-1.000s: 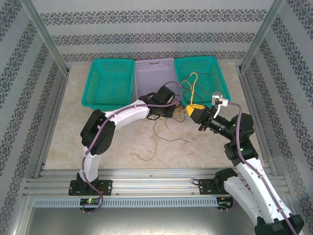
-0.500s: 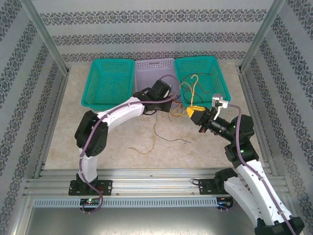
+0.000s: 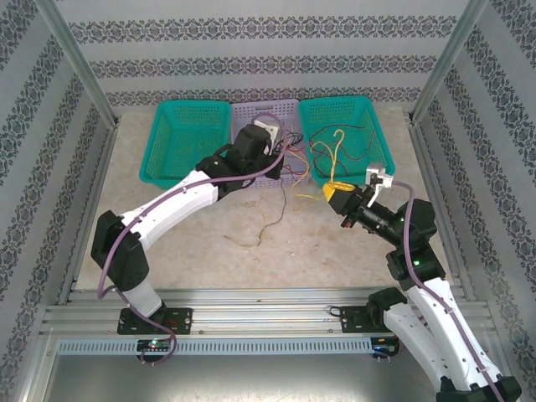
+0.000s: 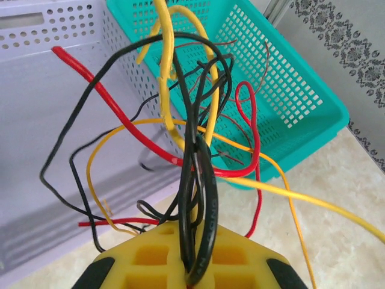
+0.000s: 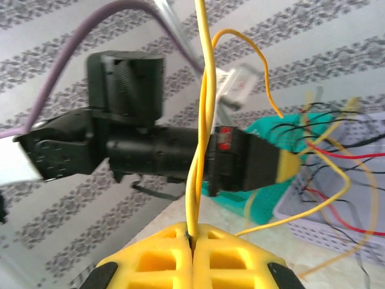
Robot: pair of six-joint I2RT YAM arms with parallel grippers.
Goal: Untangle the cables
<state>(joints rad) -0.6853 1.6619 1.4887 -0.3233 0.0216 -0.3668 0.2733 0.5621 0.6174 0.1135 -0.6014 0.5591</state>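
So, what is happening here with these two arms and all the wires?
Both arms are working on one tangle of cables. The left fingers are shut on several black cables and hold the tangle up in front of the lavender basket. The right fingers are shut on a yellow cable running out of it. Red, yellow and black strands cross one another, so they don't look separated yet. A few loose cables lie in the right teal basket.
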